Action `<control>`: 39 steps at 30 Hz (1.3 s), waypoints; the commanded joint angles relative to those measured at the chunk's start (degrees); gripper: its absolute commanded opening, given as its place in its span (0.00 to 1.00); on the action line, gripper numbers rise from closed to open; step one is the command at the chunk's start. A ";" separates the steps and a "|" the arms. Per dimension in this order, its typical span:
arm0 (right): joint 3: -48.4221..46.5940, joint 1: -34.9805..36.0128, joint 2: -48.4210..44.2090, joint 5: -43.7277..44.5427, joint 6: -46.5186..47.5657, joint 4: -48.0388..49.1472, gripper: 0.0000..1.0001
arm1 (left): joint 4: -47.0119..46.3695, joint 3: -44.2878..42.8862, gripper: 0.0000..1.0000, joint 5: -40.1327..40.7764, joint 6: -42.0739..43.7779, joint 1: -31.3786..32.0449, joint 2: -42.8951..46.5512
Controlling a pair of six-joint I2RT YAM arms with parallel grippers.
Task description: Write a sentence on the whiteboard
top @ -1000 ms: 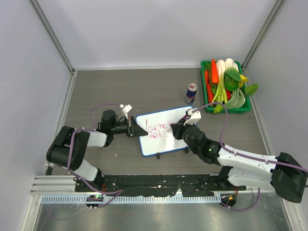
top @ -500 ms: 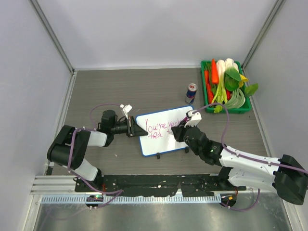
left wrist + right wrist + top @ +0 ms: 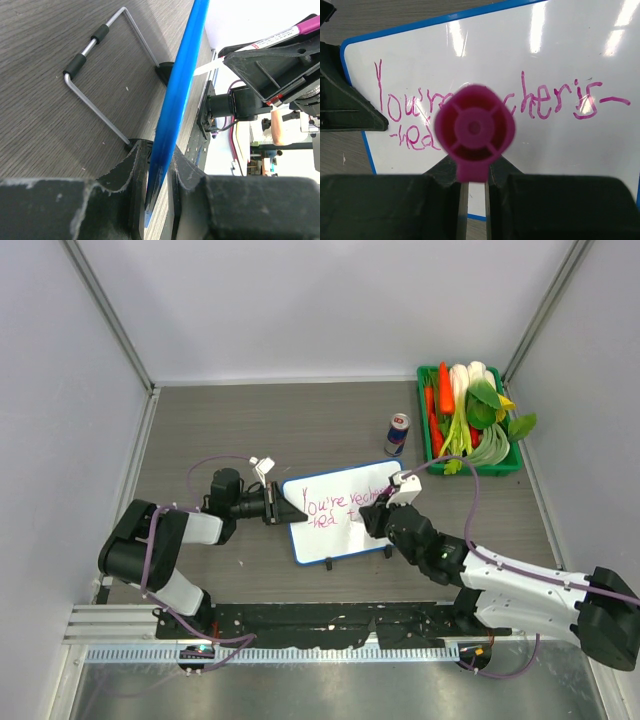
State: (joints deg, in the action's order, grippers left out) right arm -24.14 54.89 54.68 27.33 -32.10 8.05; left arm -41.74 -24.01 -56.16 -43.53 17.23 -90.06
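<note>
The whiteboard (image 3: pixel 335 540) stands tilted on the table, white with a blue rim (image 3: pixel 182 75). The sentence (image 3: pixel 335 505) runs across it in pink letters, a long first line (image 3: pixel 545 102) and a short second line under its start. My left gripper (image 3: pixel 290 513) is shut on the board's left edge; the rim sits between its fingertips (image 3: pixel 159 165). Over the board's right half, my right gripper (image 3: pixel 375 515) is shut on a pink marker (image 3: pixel 474 130) that points at the board. The marker's end cap hides part of the first line, and its tip is hidden.
A green tray (image 3: pixel 475 471) of vegetables sits at the back right. A drink can (image 3: pixel 397 434) stands just left of it, behind the board. A wire stand (image 3: pixel 100 75) props the board from behind. Walls close off the left, back and right.
My right gripper with the marker has moved only slightly. The left gripper and the board have stayed still.
</note>
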 commanded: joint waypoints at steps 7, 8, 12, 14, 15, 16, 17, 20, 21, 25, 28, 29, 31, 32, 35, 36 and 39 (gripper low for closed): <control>-3.54 -0.05 -1.68 3.34 1.78 0.47 0.01 | 2.80 1.42 0.00 2.37 0.37 0.17 -1.43; -3.98 -0.05 -1.94 3.34 2.04 0.73 0.01 | 2.89 1.42 0.00 2.46 0.37 0.17 -1.52; -4.86 -0.05 -1.77 4.22 2.30 1.52 0.01 | 2.80 1.42 0.00 2.46 0.37 0.26 -1.52; -5.30 -0.05 -1.06 4.74 2.74 1.61 0.02 | 2.80 1.42 0.00 2.46 0.29 0.17 -1.52; -5.39 -0.05 -0.37 4.66 2.92 1.70 0.01 | 2.89 1.42 0.00 2.20 0.29 0.17 -1.52; -5.56 -0.05 0.08 4.83 2.83 1.70 0.01 | 2.89 1.42 0.00 2.20 0.29 0.17 -1.52; -5.65 -0.05 0.86 4.75 2.92 1.79 0.01 | 2.80 1.42 0.00 2.28 0.29 0.26 -1.52; -5.22 -0.05 1.75 5.01 2.39 2.22 0.02 | 2.80 1.51 0.00 2.28 0.29 0.17 -1.43; -4.87 -0.05 2.01 5.19 2.39 2.66 0.01 | 2.80 1.42 0.00 2.20 0.29 0.26 -1.43; -4.25 -0.05 3.33 6.94 2.74 2.67 0.01 | 2.54 1.33 0.00 1.93 0.11 0.17 -1.87; -3.90 -0.05 3.77 6.95 2.74 2.67 0.01 | 2.19 1.33 0.00 1.76 -0.07 0.17 -2.14; -3.90 -0.05 3.95 7.03 2.74 2.23 0.01 | 2.01 1.33 0.00 1.76 -0.15 0.17 -2.14; -3.63 -0.05 4.03 6.86 2.83 1.88 0.02 | 2.10 1.42 0.00 1.76 -0.15 0.17 -2.14; -3.63 -0.05 3.86 6.86 2.66 1.70 0.01 | 2.10 1.33 0.00 1.67 -0.15 0.17 -2.14; -3.11 -0.05 3.69 6.59 2.83 0.91 0.02 | 1.92 1.42 0.00 1.76 -0.15 0.17 -2.14; -3.02 -0.05 3.42 6.33 2.74 0.74 0.02 | 2.01 1.42 0.00 1.76 -0.15 0.17 -2.14; -2.40 -0.05 2.90 5.80 2.74 0.03 0.01 | 2.01 1.42 0.00 1.76 -0.15 0.17 -2.14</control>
State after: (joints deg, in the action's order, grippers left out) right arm -27.42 54.89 58.13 32.03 -29.89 8.62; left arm -42.81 -23.97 -56.75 -44.58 17.19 -90.83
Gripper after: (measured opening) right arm 0.173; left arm 0.210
